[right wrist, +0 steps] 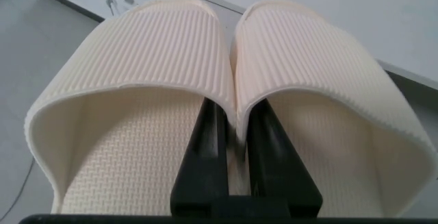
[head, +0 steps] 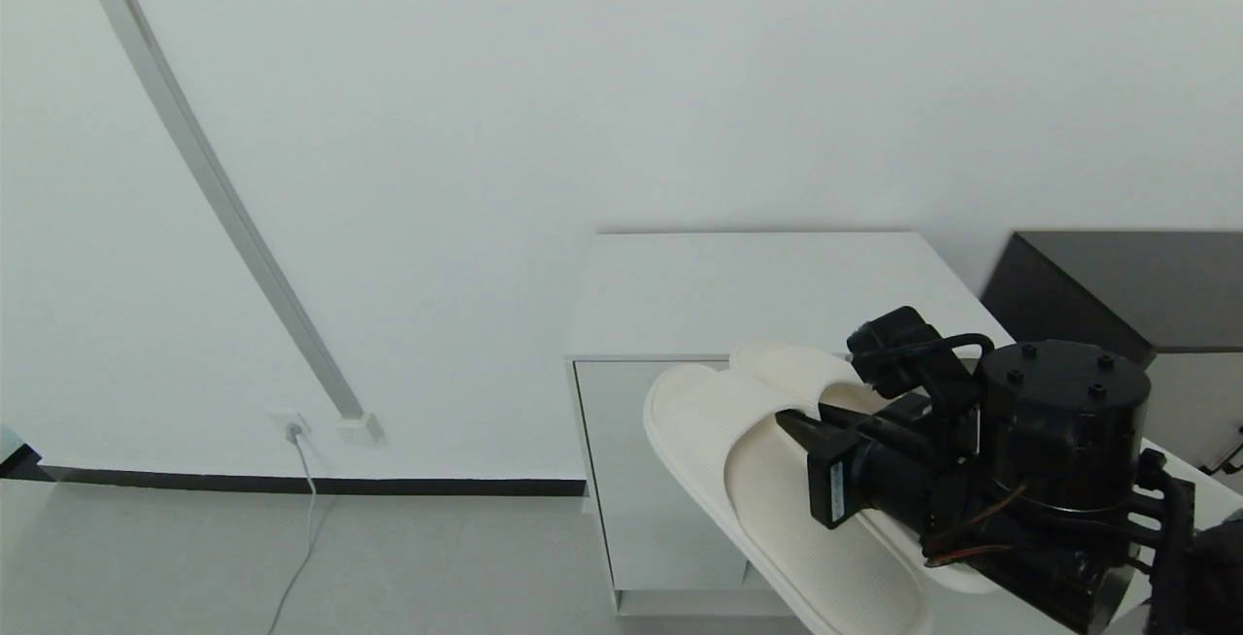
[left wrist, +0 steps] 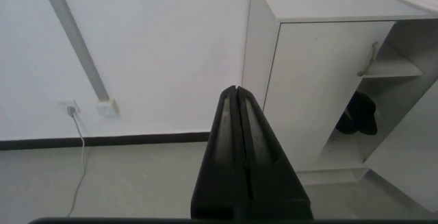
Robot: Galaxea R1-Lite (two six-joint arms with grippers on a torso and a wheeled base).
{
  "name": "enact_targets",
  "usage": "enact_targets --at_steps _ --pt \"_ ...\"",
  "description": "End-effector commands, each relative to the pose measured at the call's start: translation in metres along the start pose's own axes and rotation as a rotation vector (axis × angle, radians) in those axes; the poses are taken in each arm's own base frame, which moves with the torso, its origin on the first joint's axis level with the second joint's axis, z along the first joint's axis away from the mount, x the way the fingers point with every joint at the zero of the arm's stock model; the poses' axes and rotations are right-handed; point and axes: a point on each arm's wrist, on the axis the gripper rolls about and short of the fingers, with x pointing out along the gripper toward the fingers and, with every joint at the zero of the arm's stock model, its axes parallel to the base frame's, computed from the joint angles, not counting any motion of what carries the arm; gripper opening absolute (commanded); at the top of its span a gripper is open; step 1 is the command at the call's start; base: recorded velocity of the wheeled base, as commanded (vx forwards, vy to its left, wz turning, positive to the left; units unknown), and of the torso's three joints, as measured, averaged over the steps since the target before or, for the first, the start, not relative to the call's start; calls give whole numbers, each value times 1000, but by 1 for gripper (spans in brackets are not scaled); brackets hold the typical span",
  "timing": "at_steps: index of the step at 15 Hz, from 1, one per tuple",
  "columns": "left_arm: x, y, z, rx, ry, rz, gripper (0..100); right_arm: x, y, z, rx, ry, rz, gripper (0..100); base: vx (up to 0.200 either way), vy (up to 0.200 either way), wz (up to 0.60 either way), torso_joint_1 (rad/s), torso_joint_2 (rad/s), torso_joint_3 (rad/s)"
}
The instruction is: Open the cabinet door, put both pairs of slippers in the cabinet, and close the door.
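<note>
I see the white cabinet (head: 757,290) against the wall, at the right of the head view; its door (left wrist: 414,152) is swung open, so I judge the first step done; inside, a shelf (left wrist: 391,66) crosses the opening, and below it a dark pair of slippers (left wrist: 359,114) sits in the lower compartment, which I take to be the first pair put away; the cream pair of slippers (head: 723,441) is outside, held in the air before the cabinet's upper front edge; the right gripper (right wrist: 236,125) is pinched on the two touching inner walls of their uppers, the slippers side by side; the left gripper (left wrist: 237,104) is closed on nothing, well apart from the cabinet; left to do, by my reckoning: place the cream pair, close the door.
</note>
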Motion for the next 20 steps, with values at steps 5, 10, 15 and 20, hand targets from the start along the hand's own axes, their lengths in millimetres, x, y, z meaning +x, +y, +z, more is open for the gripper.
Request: enact_targets --at_steps 5,10,15,20 --pt "0 0 0 0 0 0 0 1 0 -2 -2 8 -1 0 0 0 0 0 0 0" --pt "0 0 0 0 0 0 0 1 0 -2 -2 8 -1 0 0 -160 0 2 2 2" --pt "0 0 0 0 0 0 0 1 0 -2 -2 8 -3 0 0 -200 0 3 0 0" --pt "0 0 0 0 0 0 0 0 1 -5 -5 15 1 0 0 -200 0 5 0 1"
